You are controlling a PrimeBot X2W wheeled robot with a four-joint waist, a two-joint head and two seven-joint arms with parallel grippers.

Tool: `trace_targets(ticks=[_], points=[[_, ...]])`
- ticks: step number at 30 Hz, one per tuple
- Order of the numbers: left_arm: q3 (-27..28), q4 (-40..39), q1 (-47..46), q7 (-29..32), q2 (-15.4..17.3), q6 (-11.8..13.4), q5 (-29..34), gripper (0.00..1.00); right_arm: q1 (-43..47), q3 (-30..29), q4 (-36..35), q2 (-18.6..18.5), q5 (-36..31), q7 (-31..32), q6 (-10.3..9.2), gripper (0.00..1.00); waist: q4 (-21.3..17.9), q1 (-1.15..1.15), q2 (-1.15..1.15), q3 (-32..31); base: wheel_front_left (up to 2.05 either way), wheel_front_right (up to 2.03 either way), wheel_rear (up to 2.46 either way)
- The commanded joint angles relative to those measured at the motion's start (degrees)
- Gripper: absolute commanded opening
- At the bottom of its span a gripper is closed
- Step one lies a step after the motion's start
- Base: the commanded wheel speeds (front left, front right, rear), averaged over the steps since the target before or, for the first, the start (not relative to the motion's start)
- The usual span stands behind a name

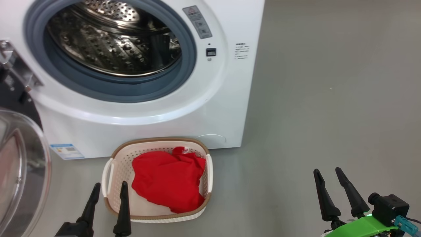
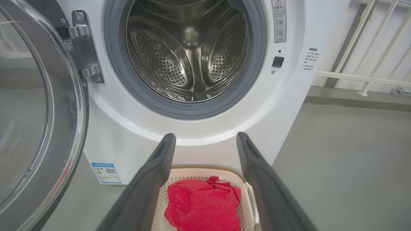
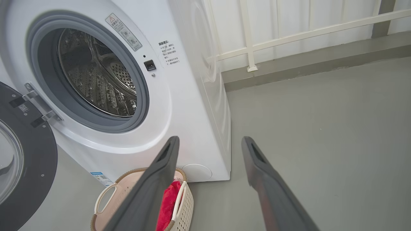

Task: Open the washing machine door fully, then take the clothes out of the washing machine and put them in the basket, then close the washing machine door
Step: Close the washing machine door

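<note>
The white washing machine (image 1: 184,108) stands with its steel drum (image 2: 189,54) bare inside. Its washing machine door (image 1: 19,171) is swung wide open to the left, glass bowl facing out (image 2: 29,112) (image 3: 22,160). On the floor in front sits the cream basket (image 1: 111,171) (image 2: 249,199) (image 3: 106,195), and the red clothes (image 1: 167,179) (image 2: 202,205) (image 3: 167,205) lie bunched inside it. My left gripper (image 1: 109,189) (image 2: 205,138) is open at the basket's near left corner, nothing between its fingers. My right gripper (image 1: 329,172) (image 3: 208,141) is open over bare floor, right of the basket.
Grey floor (image 1: 329,98) stretches to the right of the machine. A white railing (image 3: 289,35) and a low grey kerb (image 3: 321,61) run along the wall behind. The open door fills the space at the left.
</note>
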Motion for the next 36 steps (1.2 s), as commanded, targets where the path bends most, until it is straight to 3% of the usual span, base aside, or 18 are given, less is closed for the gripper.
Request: trace_targets(ticks=[1,36], points=[[1.54,-0.96,-0.41,-0.29,0.60,0.58,-0.60,1.00,-0.25,1.23,-1.48,-0.59,-1.08,-0.37,0.01,1.00,1.24,0.00,0.00,-0.09,0.00,0.00,0.00],[-2.03,-1.10,3.58,-0.29,0.60,6.42,-6.54,1.00,1.24,4.13,-1.53,-1.89,-1.48,-0.37,0.01,1.00,30.19,0.00,0.00,-3.20,0.00,0.00,0.00]])
